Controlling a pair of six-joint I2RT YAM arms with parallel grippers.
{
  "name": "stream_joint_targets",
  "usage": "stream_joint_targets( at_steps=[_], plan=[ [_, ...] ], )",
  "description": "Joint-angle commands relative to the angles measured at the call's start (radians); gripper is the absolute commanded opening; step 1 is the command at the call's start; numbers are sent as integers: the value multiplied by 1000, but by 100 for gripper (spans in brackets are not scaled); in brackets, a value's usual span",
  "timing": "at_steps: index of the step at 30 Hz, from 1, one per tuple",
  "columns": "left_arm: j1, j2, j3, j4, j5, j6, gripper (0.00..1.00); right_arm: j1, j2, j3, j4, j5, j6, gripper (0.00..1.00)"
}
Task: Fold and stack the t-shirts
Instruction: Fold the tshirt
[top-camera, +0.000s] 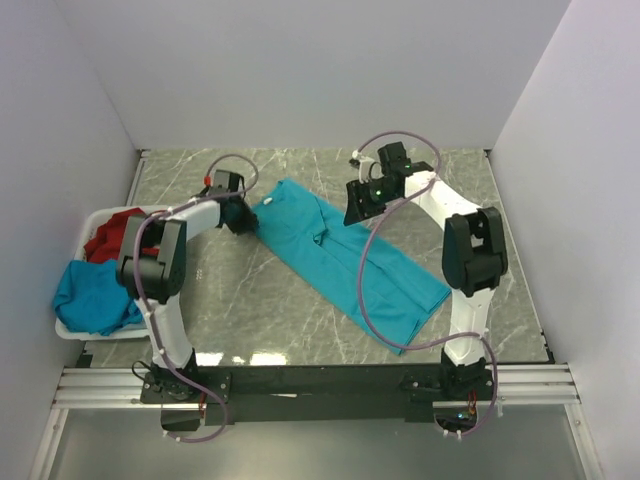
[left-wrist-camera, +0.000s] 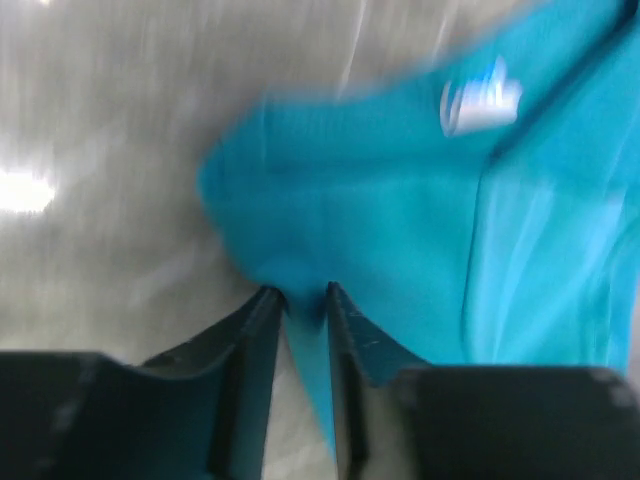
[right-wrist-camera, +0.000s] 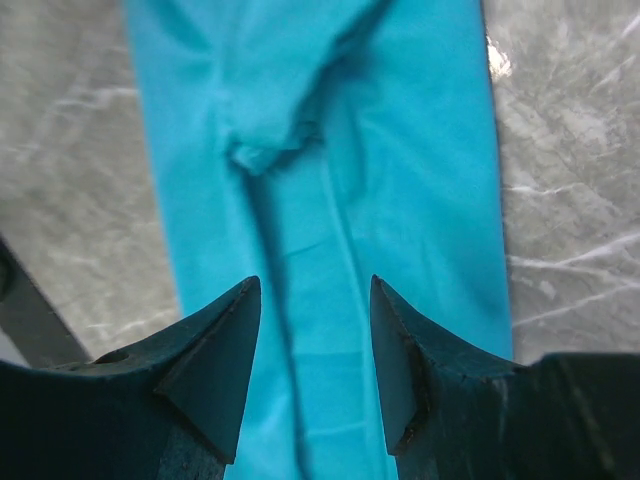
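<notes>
A teal t-shirt (top-camera: 350, 265) lies as a long folded strip running diagonally across the marble table. My left gripper (top-camera: 245, 220) is at the strip's far left end. The blurred left wrist view shows that gripper (left-wrist-camera: 300, 300) with its fingers drawn close on a pinch of the teal t-shirt (left-wrist-camera: 380, 200), near its white neck label (left-wrist-camera: 480, 100). My right gripper (top-camera: 358, 210) hangs over the strip's far right edge. In the right wrist view the right gripper (right-wrist-camera: 310, 285) is open above the teal t-shirt (right-wrist-camera: 330, 150), holding nothing. A sleeve fold shows ahead of it.
A white basket (top-camera: 75, 330) stands at the table's left edge. It holds a red t-shirt (top-camera: 115, 238) and a crumpled teal-blue t-shirt (top-camera: 90, 295). White walls close in the table on three sides. The arms' mounting rail (top-camera: 320, 380) runs along the near edge.
</notes>
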Motion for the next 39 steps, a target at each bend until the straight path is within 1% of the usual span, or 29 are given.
stream_joint_targets(
  at_steps=[1,3,4,6,7,8,10,11,12,14,17,18,19,21,22,24,25,27,28,29,30,31,32,33,34,35,36,37,39],
  plan=[
    [13,122,147,-91,-113,50,29,-32,-105,-2,35,-82,16,55],
    [32,168,259,-106,-108,87,24,-40,-136,-4,27,-89,7,55],
    [53,214,301,-111,-66,132,17,-48,-148,-13,29,-95,3,55],
    [79,264,426,-100,-6,171,11,-52,-186,-27,38,-93,-11,55],
    [91,321,471,-102,49,179,0,-55,-200,-41,44,-90,-11,55],
    [111,351,567,-108,73,180,0,-60,-213,-44,47,-89,-14,55],
    [124,435,653,-99,141,182,1,-65,-243,-54,44,-89,-36,56],
    [131,461,739,-92,175,185,2,-66,-255,-61,36,-86,-49,56],
    [133,484,784,-89,194,182,4,-65,-281,-68,27,-87,-100,56],
    [139,534,896,-77,247,170,16,-65,-314,-108,3,-104,-178,57],
    [142,514,971,-39,272,176,42,-65,-404,-212,1,-122,-354,57],
    [142,491,971,-27,263,192,57,-63,-467,-247,16,-121,-435,57],
    [142,424,965,-1,242,234,63,-63,-504,-327,31,-122,-477,57],
    [142,335,898,38,193,312,74,-63,-613,-404,70,-141,-625,58],
    [142,236,863,64,179,338,75,-66,-648,-482,90,-167,-669,59],
    [142,126,728,166,188,381,84,-63,-758,-563,180,-197,-779,67],
    [142,24,682,196,191,425,89,-63,-795,-655,234,-225,-789,81],
    [144,-75,536,297,202,436,99,-63,-866,-738,369,-245,-815,94],
    [145,-162,486,323,224,424,100,-63,-872,-789,383,-259,-833,99],
    [154,-201,386,349,261,414,100,-65,-860,-792,336,-282,-865,99],
    [164,-233,343,393,345,410,100,-65,-843,-760,284,-291,-951,98],
    [180,-283,306,408,507,409,99,-66,-820,-733,201,-305,-1035,98],
    [181,-305,245,403,572,407,99,-66,-796,-705,102,-314,-1141,96],
    [178,-327,215,382,634,447,90,-65,-747,-678,-45,-287,-1316,93],
    [141,-383,176,363,700,482,88,-65,-730,-677,-78,-264,-1365,93],
    [109,-420,87,336,699,549,87,-66,-705,-680,-97,-244,-1405,93],
    [61,-464,39,293,676,750,87,-66,-697,-697,-88,-195,-1445,92],
    [-61,-551,-7,182,645,892,87,-65,-691,-705,-79,-176,-1456,92],
    [-204,-645,-165,98,495,1186,86,-66,-664,-711,-73,-130,-1475,92]
  ],
)
